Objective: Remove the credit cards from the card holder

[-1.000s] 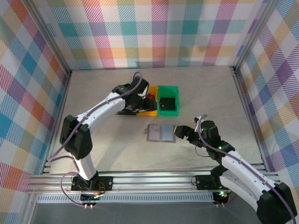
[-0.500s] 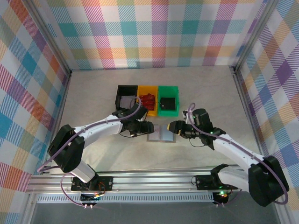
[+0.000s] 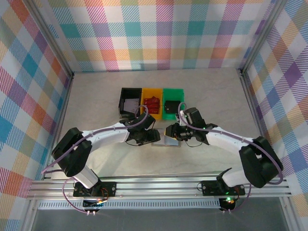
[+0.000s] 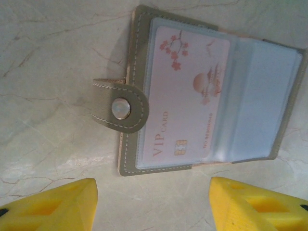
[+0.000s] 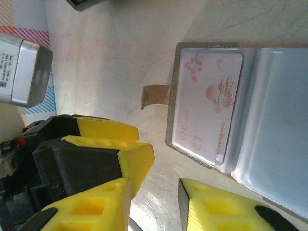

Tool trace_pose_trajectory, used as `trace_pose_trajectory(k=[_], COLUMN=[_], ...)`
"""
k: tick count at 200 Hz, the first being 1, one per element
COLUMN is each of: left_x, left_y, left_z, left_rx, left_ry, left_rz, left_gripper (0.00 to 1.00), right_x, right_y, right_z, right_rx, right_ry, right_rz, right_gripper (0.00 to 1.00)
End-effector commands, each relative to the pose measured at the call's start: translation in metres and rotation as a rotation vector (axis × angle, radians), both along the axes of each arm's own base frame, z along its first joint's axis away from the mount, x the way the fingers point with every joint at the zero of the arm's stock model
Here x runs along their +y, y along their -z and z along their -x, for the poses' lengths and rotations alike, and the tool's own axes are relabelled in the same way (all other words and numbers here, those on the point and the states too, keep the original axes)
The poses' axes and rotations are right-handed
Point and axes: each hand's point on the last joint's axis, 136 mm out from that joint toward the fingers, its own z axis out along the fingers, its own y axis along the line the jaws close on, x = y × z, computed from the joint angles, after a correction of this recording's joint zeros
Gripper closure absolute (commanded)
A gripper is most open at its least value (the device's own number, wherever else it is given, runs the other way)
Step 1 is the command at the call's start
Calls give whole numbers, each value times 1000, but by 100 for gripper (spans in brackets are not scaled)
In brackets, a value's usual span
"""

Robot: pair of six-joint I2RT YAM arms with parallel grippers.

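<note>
Top view: the left gripper (image 3: 154,136) and the right gripper (image 3: 169,131) face each other, with the card holder (image 3: 160,140) on the table between them.

Left wrist: the fingers are wide apart and empty. The open card holder (image 4: 211,91) lies just ahead with a credit card (image 4: 185,96) in its pocket.

Right wrist: the fingers are narrowly apart, and the card holder is just ahead.

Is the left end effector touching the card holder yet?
Apart. Left wrist view shows bare table between the left end effector and the card holder.
</note>
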Motion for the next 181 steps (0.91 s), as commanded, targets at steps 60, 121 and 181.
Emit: trace_pose_trajectory(k=[60, 121, 181], left_x=[10, 16, 19], left_y=[29, 45, 52], left_z=[11, 14, 19], left_rx=[47, 80, 86], left_ry=[-22, -37, -42], left_rz=[-95, -135, -145], left_gripper=[38, 39, 41], right_x=[13, 10, 15], right_y=[22, 46, 54], right_z=[-8, -9, -10], right_rx=[68, 139, 149], right_ry=[5, 26, 15], right_rz=[58, 119, 136], right_gripper=[73, 75, 76])
